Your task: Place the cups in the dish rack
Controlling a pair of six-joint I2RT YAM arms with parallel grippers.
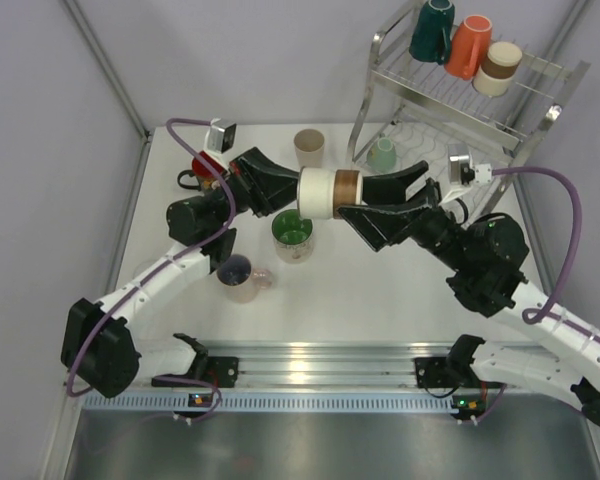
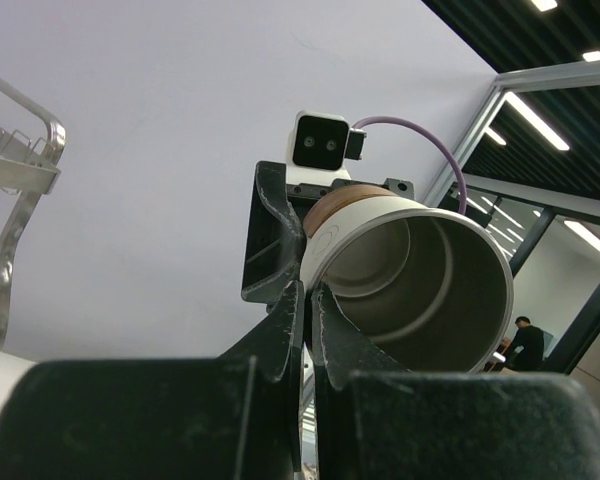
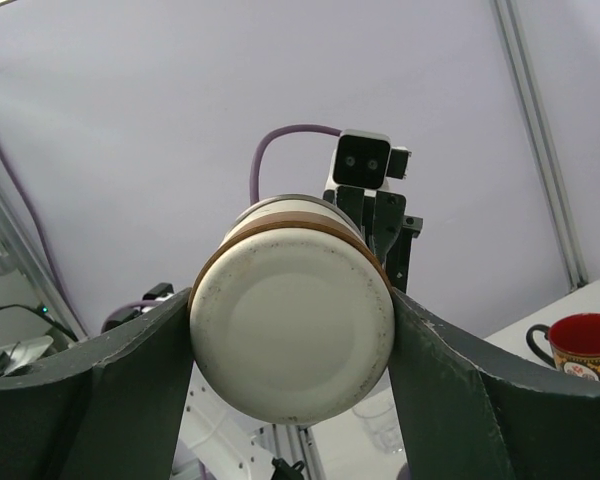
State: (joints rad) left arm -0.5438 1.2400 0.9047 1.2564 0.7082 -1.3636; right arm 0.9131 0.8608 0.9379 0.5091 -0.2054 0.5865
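A white cup with a brown band hangs on its side above the table between both grippers. My left gripper is shut on its rim wall; in the left wrist view the fingers pinch the rim and the cup's mouth faces the camera. My right gripper is part open around the cup's base end; in the right wrist view both fingers flank the base. The dish rack stands back right, with a dark teal cup, an orange cup and a beige-and-brown cup on top, and a mint cup below.
On the table stand a beige cup, a red mug behind the left arm, a green-lined cup under the held cup and a pinkish cup. The red mug also shows in the right wrist view. The rack's frame is at the left wrist view's left.
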